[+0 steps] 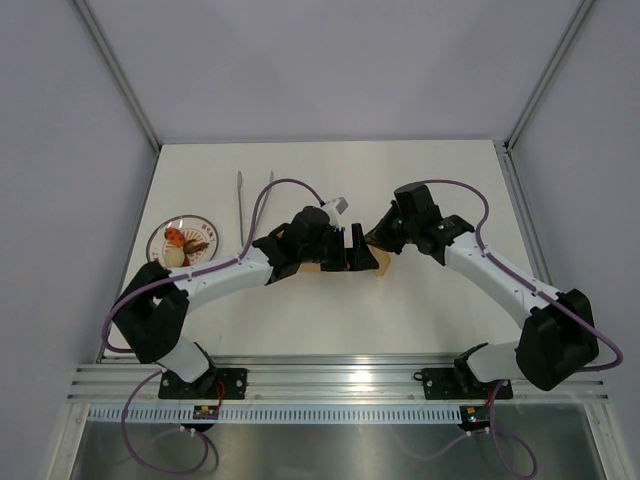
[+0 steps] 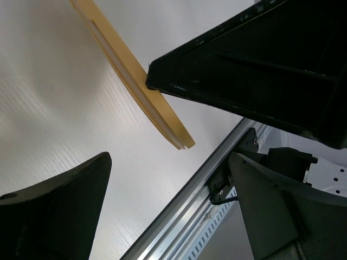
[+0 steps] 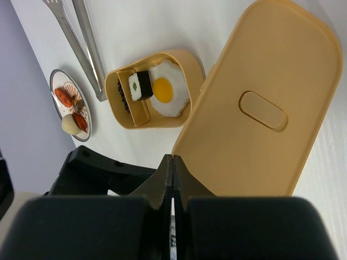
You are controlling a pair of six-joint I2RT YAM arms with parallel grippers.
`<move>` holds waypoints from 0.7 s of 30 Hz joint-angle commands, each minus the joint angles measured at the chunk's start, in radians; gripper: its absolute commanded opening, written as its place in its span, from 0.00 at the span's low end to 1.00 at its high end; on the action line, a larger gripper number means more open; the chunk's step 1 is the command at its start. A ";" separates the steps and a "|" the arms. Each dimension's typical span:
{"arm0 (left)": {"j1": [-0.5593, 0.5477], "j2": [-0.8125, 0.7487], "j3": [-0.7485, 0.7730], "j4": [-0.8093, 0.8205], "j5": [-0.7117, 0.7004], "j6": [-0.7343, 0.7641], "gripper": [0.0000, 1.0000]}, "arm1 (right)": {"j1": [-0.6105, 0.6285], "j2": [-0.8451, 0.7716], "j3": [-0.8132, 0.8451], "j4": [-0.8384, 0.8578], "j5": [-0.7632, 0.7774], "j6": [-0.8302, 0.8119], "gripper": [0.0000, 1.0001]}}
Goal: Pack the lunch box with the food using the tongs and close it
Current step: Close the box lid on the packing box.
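The yellow lunch box (image 3: 187, 59) stands uncovered on the table and holds a fried egg (image 3: 164, 90) and a black-and-white roll (image 3: 140, 85). Its lid (image 3: 260, 103) is tilted up off the table and shows edge-on in the left wrist view (image 2: 116, 51). My right gripper (image 3: 172, 160) is shut, its tips against the lid's edge. My left gripper (image 2: 168, 216) is open just short of the lid's lower end, nothing between its fingers. In the top view both grippers (image 1: 352, 250) (image 1: 382, 240) meet mid-table over the box. The silver tongs (image 1: 255, 195) lie behind the left arm.
A small patterned plate (image 1: 160, 232) with orange-red and whitish food pieces (image 1: 176, 240) sits at the left of the table, near the left arm's elbow. The aluminium rail (image 2: 184, 206) of the table's near edge runs well behind the left gripper.
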 commanded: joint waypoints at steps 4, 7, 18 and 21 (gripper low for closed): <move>-0.010 0.030 -0.023 0.116 -0.024 -0.035 0.90 | 0.008 0.016 0.005 0.056 -0.030 0.048 0.00; -0.013 0.044 -0.024 0.116 -0.030 -0.031 0.89 | 0.008 0.015 0.002 0.064 -0.032 0.059 0.00; -0.013 0.072 -0.018 0.104 -0.073 -0.042 0.77 | 0.007 0.035 0.005 0.076 -0.049 0.062 0.00; -0.013 0.076 -0.009 0.094 -0.076 -0.043 0.77 | 0.010 0.038 0.005 0.078 -0.049 0.062 0.00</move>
